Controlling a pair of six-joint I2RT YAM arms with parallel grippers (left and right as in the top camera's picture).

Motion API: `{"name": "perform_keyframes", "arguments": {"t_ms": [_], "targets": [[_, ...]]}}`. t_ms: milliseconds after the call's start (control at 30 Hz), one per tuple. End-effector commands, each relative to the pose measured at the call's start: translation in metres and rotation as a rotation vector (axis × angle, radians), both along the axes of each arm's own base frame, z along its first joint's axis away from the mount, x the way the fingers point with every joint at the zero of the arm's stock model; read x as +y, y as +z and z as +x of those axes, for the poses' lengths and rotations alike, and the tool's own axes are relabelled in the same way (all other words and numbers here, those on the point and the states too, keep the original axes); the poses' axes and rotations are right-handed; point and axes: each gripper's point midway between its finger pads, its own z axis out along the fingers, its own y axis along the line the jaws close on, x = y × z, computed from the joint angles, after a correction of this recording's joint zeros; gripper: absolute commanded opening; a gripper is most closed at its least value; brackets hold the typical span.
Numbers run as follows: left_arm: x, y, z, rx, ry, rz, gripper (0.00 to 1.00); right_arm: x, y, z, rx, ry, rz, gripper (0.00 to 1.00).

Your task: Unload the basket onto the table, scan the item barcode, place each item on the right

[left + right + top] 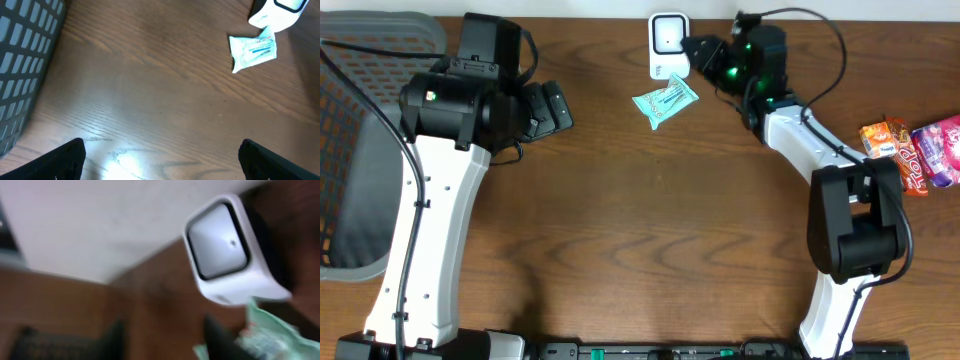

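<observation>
the right gripper [167,335] shows two dark, blurred fingers [220,335] standing apart, with bare wood between them and nothing clamped. just outside one finger lies a mint-green sachet [270,337], and just past it a white barcode scanner [222,250] stands upright, its grey window facing the wrist camera. from overhead, the right gripper [692,50] hangs beside the barcode scanner [666,42] at the far edge of the wooden table [660,220], and the sachet [665,101] lies flat on the wood in front of the scanner, near the gripper but apart from it. the left gripper [160,150] has its black fingers [65,160] spread wide over bare table, holding nothing; its camera sees the sachet [253,50] and the scanner [277,12] well away. overhead, the left gripper [548,108] sits well to the left of the sachet, next to a grey mesh container [365,140]. an orange snack packet [885,138] and a pink snack packet [935,150] lie touching at the right edge.
</observation>
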Motion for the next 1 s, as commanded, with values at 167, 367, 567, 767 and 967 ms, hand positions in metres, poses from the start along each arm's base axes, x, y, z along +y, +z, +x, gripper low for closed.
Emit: {"name": "perform_keyframes", "arguments": {"t_ms": [167,367,567,767,967], "targets": [[0.004,-0.002,0.002,0.003,0.005,0.018,0.98,-0.009,-0.062,-0.017,0.122,-0.002,-0.242,0.66],[0.004,-0.002,0.002,0.003,0.005,0.018,0.98,0.026,-0.087,-0.019,0.11,0.0,-0.271,0.68],[0.004,-0.002,0.002,0.003,0.005,0.018,0.98,0.042,-0.12,-0.024,0.114,-0.041,-0.377,0.62],[0.004,-0.002,0.002,0.003,0.005,0.018,0.98,0.038,-0.151,-0.04,0.136,0.041,-0.535,0.33],[0.004,-0.002,0.002,0.003,0.005,0.018,0.98,0.016,-0.167,-0.074,0.271,0.105,-0.688,0.13]]}}
